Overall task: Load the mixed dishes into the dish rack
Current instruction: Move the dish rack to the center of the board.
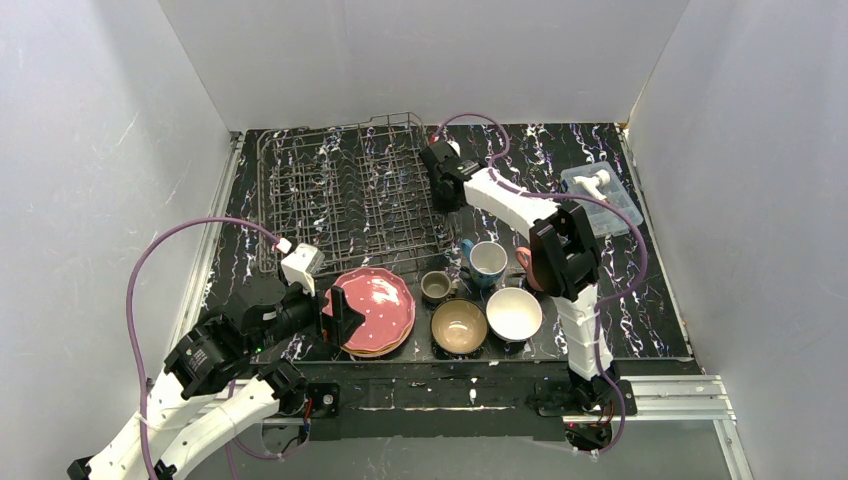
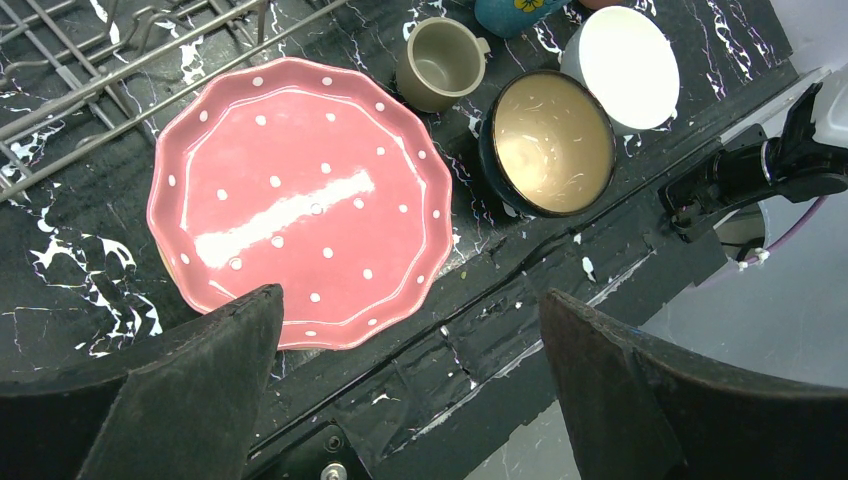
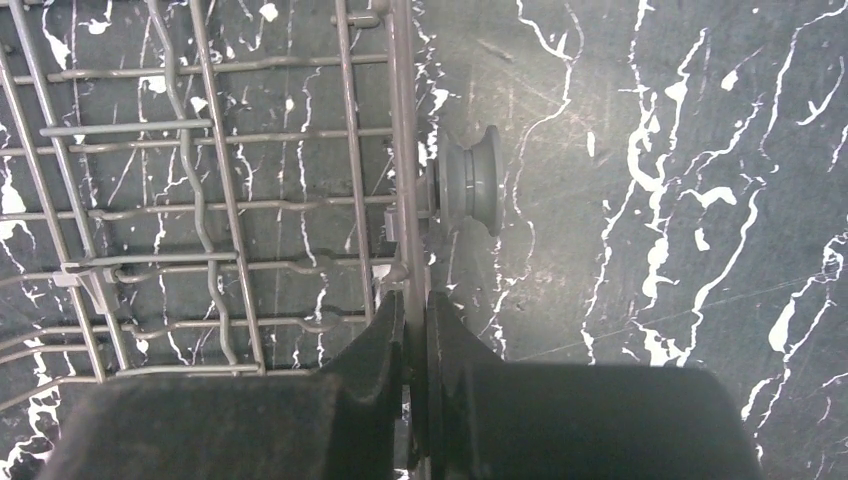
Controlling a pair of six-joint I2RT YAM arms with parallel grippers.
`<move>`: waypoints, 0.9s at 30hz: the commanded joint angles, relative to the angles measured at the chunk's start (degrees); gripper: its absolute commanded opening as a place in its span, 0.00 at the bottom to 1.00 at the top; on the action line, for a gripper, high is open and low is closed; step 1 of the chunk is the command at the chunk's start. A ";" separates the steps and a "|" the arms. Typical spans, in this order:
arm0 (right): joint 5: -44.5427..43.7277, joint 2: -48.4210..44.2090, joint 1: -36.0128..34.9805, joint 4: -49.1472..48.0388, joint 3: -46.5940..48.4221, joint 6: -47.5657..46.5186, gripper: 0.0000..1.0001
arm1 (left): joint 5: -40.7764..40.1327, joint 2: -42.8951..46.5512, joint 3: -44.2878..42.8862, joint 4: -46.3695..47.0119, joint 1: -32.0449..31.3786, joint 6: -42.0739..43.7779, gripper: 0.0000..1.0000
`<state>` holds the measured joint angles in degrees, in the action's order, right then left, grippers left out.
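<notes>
Firmly, right gripper (image 3: 415,325) on dish rack (image 3: 403,100) rim.

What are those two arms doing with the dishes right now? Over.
Left gripper open at pink plate. Right gripper shut on dish rack rim wire. No dishes loaded; nothing blocking.

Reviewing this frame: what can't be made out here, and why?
Plates under the pink plate: top view shows only rims, left wrist view only the top one; count unclear.
Pink mug: top view, mostly behind the right arm.
Blue mug: left wrist view, cut off by the top edge.
White item in the clear box: top view, too small to identify.
</notes>
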<state>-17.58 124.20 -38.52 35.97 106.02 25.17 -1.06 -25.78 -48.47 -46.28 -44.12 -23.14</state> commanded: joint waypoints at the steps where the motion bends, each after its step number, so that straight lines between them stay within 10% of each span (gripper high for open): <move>1: -4.79 -4.00 5.20 -2.21 -0.18 5.21 0.01 | -0.95 -0.10 0.62 0.29 -0.14 0.37 0.99; 27: -4.59 -10.43 16.31 -3.34 -8.73 -2.04 0.01 | -1.40 0.38 0.57 0.18 -0.13 0.31 0.99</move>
<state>-16.56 120.07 -26.74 35.09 100.38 21.61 -1.37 -25.78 -48.45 -46.28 -44.12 -23.14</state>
